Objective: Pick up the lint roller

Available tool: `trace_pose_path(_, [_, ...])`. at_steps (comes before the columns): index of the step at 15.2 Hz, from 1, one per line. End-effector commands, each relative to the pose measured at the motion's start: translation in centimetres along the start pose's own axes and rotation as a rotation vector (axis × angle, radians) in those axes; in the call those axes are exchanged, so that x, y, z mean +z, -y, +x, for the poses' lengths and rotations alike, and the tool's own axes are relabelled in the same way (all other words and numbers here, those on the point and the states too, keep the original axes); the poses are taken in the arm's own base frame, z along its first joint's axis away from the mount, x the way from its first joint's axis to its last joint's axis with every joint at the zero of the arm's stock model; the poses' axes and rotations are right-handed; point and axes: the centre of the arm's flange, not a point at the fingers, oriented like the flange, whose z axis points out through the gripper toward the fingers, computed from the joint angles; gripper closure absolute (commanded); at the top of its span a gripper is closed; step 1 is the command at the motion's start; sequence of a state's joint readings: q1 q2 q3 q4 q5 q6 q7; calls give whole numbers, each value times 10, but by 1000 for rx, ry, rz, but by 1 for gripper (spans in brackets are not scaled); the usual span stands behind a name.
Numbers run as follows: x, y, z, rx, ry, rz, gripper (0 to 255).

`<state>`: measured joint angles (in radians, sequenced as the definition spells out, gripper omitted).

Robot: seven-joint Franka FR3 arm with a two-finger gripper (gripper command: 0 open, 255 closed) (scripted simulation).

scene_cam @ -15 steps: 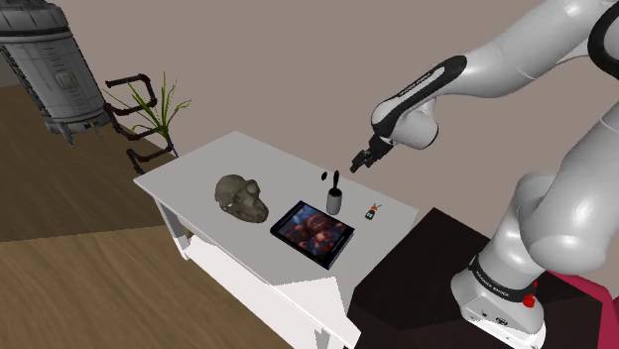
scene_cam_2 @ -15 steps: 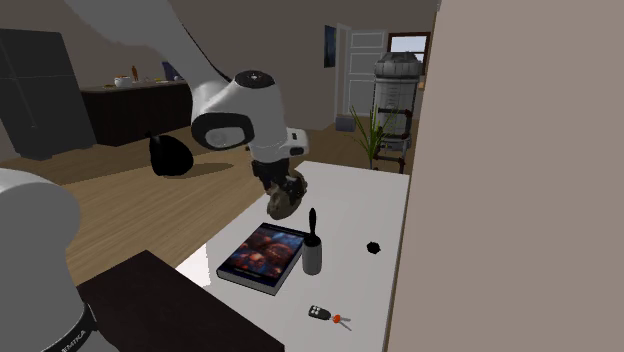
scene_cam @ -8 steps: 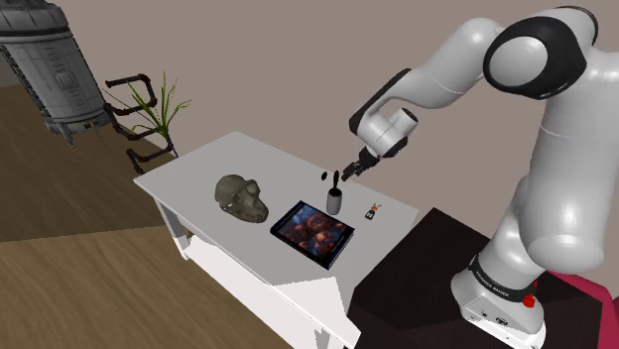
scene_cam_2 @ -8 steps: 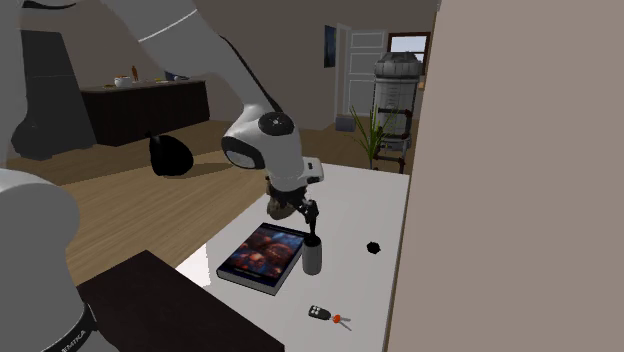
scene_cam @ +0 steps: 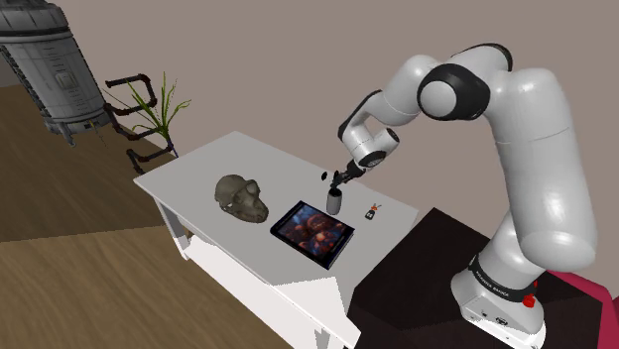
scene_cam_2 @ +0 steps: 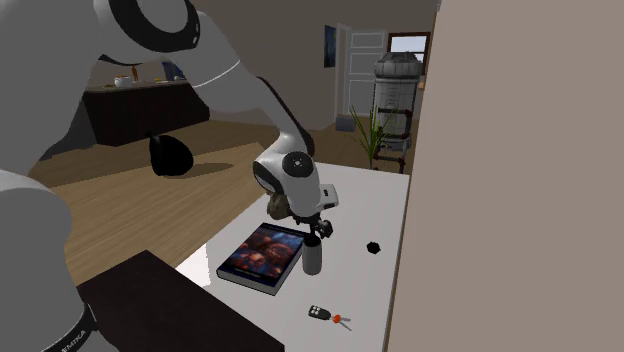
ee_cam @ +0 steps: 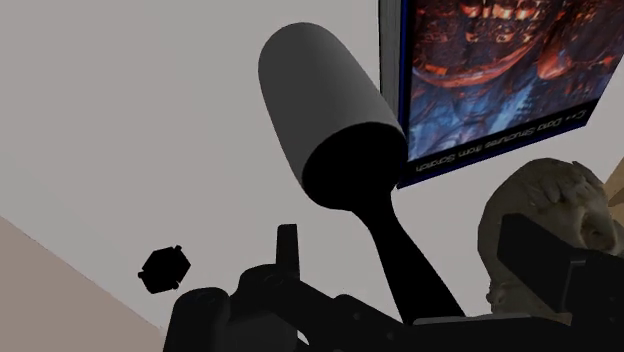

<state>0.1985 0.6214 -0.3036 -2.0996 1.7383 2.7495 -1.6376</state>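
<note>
The gripper [ee_cam: 410, 262] has its two fingers [ee_cam: 288, 245] wide apart, and it holds nothing. The thin black handle of the lint roller [ee_cam: 330, 110] runs up between them. I cannot see either finger touch it, so I think it is not held yet.

In the shoulder view the gripper [scene_cam: 338, 176] is right at the top of that handle. In the second exterior view the gripper [scene_cam_2: 318, 228] hangs just over the lint roller [scene_cam_2: 313, 258].

The lint roller [scene_cam: 334, 198] stands up straight on its fat grey roll, with the handle on top. That is likely why the hand reaches down from above. The handle is the thin part, easy to pinch, and nothing is in the way up there.

It stands on the white table [scene_cam: 198, 174], near the edge by the wall and toward the corner closest to the stand [scene_cam: 417, 268].

A book [scene_cam: 313, 228] lies flat just beside it, toward the front edge. A small black thing [scene_cam: 322, 174] sits near the wall edge, close to the roller. The keys [scene_cam: 372, 211] lie by the corner next to the stand. A skull [scene_cam: 243, 195] rests near the middle of the table, well apart from the roller.

The next step looks like a squeeze on the handle. The fingers should close evenly, or the tall roller may tip over.
</note>
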Motion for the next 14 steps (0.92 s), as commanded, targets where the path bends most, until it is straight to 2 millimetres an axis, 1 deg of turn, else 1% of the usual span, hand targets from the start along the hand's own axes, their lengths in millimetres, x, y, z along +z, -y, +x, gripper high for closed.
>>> trace_pose_path(1, [16,-5,-1,-3,-8,3,0])
trace_pose_path(7, [44,-12,-16,-3,-8,3,0])
trace_pose_path(9, [46,-12,-17,-3,-8,3,0])
trace_pose_path(10, [47,-12,-18,-3,-8,3,255])
trace_pose_path(14, [47,-12,-18,-3,-8,3,255])
